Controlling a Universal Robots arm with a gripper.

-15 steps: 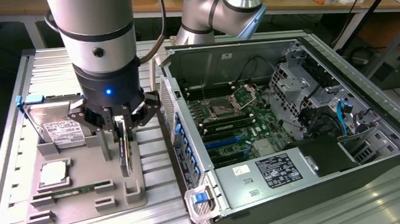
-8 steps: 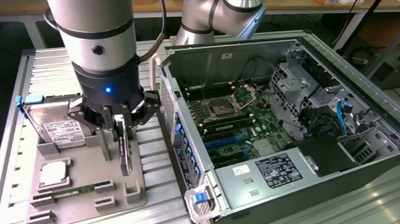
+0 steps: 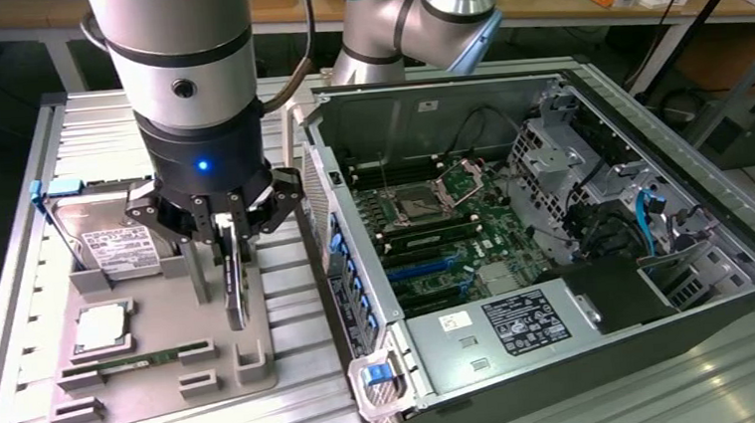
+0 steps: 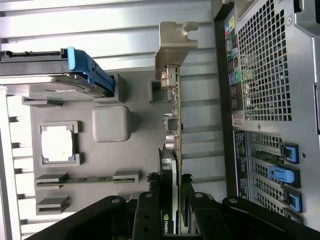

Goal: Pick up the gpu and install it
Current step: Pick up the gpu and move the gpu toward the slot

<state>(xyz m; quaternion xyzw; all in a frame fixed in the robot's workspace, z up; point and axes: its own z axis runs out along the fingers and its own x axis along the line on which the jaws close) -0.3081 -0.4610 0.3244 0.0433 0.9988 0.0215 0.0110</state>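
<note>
Black metal hand [image 3: 227,242] is closed partway, its fingers pressed on both faces of the gpu [image 3: 235,293]. The card stands on edge directly beneath the hand, at the grey tray's [image 3: 151,397] edge nearest the open computer case [image 3: 448,85], with its long axis running along that edge. Whether it has left its slot cannot be told. A ribbed aluminium surface [image 3: 305,411] carries both tray and case. Wooden workbenches [image 3: 550,15] stand beyond.
</note>
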